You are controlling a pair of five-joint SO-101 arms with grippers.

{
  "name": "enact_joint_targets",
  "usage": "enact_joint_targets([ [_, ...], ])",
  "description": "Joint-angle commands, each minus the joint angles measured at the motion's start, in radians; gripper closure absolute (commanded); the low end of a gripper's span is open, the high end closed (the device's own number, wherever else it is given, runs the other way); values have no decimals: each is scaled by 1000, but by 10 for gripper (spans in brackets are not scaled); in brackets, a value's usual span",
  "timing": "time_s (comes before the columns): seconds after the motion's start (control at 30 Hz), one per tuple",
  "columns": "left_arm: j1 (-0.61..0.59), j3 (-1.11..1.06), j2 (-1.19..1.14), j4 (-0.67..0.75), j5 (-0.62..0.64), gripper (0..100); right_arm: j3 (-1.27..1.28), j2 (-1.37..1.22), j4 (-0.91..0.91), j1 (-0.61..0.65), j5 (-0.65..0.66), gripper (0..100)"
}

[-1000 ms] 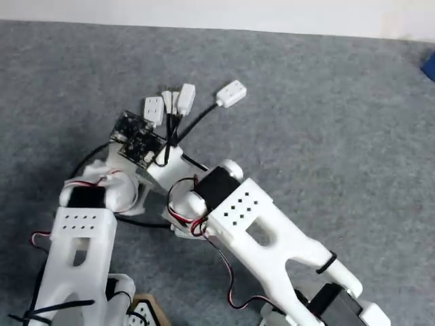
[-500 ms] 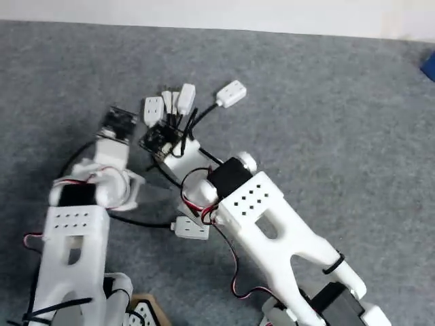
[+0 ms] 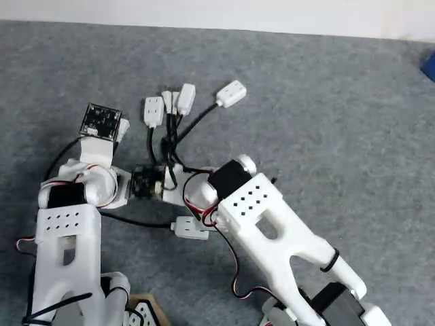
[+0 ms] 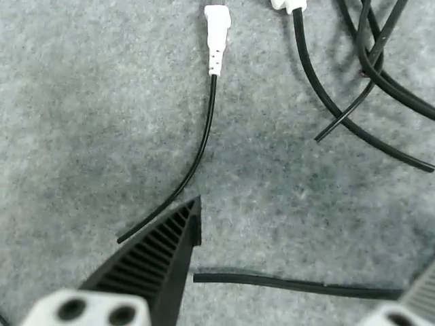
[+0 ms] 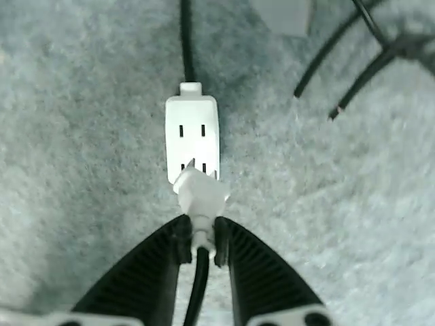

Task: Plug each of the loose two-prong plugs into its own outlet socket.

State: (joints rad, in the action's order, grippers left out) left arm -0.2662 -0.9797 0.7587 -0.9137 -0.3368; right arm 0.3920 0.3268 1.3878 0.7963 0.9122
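Cable ends lie fanned at the far side of the grey worktop [image 3: 340, 149] in my high view. There is a white block [image 3: 154, 110], a second block [image 3: 185, 98] just beside it, and a third block [image 3: 231, 94] a little apart. Their black leads [image 3: 178, 132] run back toward the arms. My left arm [image 3: 68, 231] stands near the left edge. My right arm [image 3: 265, 217] comes in from the lower right, its wrist turned toward the left arm. A fourth block [image 3: 190, 227] lies on the worktop close under the right arm.

From the left wrist, my left tool [image 4: 309, 248] is spread wide with nothing in it. Its black ribbed finger [image 4: 166, 248] points at bare fabric, and one black lead lies across the gap. A loose plug [image 4: 216, 20] rests farther out on its thin cable [image 4: 200, 149], well apart from the tool.

From the right wrist, my right tool [image 5: 202, 236] is pinched on the neck of a white plug [image 5: 200, 191], whose cable trails back between the fingers. This plug is tilted, its prong end in the air above the near end of the outlet socket [image 5: 192, 129], which lies flat on the worktop. The prongs are not in the slots.
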Motion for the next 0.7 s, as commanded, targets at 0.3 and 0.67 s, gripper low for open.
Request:
enact_joint_targets([
  [0.3, -321, -33, 4, -6, 61, 518, -12, 31, 58, 45, 299, 989],
  [0.67, -338, -91, 5, -12, 31, 518, -10, -13, -54, 38, 499, 989],
])
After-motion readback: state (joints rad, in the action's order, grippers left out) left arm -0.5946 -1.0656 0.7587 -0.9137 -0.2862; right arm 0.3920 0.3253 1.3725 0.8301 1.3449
